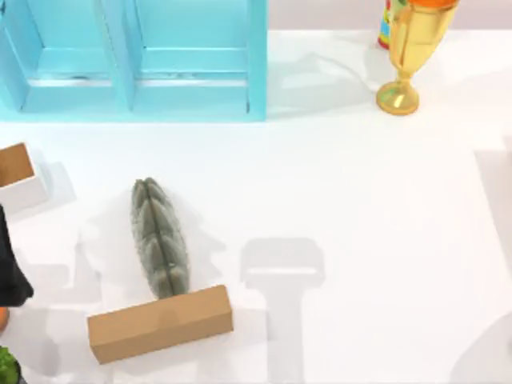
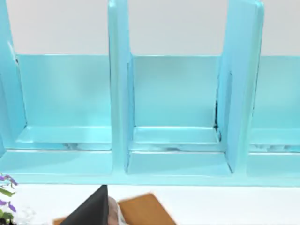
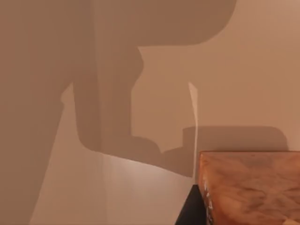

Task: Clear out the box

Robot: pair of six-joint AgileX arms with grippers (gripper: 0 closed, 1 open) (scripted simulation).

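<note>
The box [image 1: 16, 171] is small and white with a brown inside, and it stands at the table's left edge. A corner of the box [image 2: 143, 208] lies in front of the blue shelf in the left wrist view. My left arm [image 1: 11, 268] is a black shape at the left edge, just nearer than the box; a dark part of my left gripper [image 2: 90, 212] sits beside that corner. In the right wrist view, a dark part of my right gripper [image 3: 191, 208] rests against a wood-grained block [image 3: 248, 187] above a pale surface with shadows.
A grey-green cactus [image 1: 159, 237] lies flat left of centre, its base against a brown cardboard block [image 1: 160, 323]. A blue shelf unit [image 1: 132, 60] lines the far left. A gold trophy [image 1: 408, 56] stands far right, and a green plant [image 1: 6, 366] sits at the near left corner.
</note>
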